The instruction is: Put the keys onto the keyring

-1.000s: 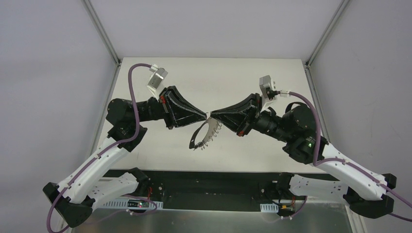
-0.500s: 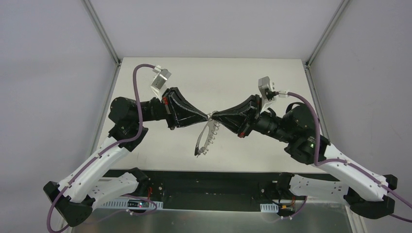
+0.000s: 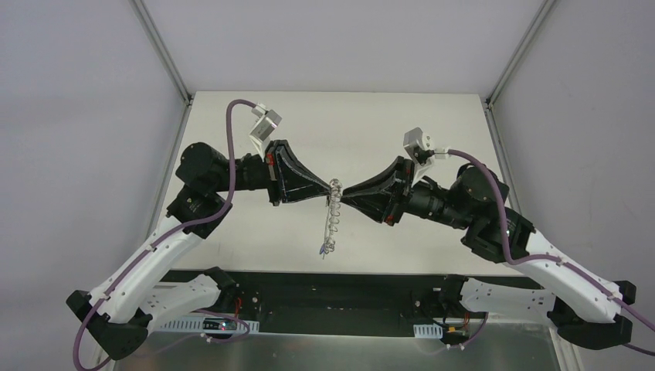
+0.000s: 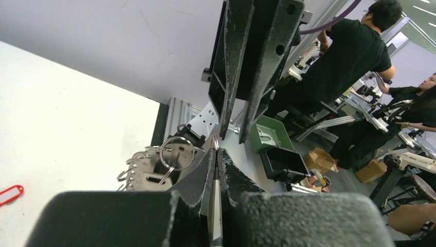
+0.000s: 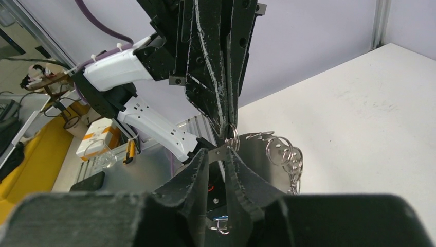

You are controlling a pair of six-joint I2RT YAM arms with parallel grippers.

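Note:
The keyring [image 3: 332, 220], a silvery plate fringed with small rings, hangs edge-on over the table between both grippers' tips. My left gripper [image 3: 330, 185] comes from the left and is shut on a small ring at the keyring's top [image 4: 216, 145]; the plate and rings [image 4: 154, 170] show left of its fingers. My right gripper [image 3: 344, 190] meets it tip to tip. Its fingers [image 5: 198, 170] stand slightly apart, with the plate's corner [image 5: 222, 150] between the tips. A blue key [image 5: 220, 218] hangs lower between them. A red key [image 4: 11, 194] lies on the table.
The white table [image 3: 371, 124] has metal frame posts [image 3: 162, 54] at its back corners and a black rail [image 3: 332, 286] along the near edge. Beyond that edge the left wrist view shows people [image 4: 355, 51] and a green bin [image 4: 270, 136].
The two grippers have stayed close, tip to tip. The keyring has swung from splayed sideways to hanging edge-on. The left jaws closed on its ring and the right jaws have parted slightly.

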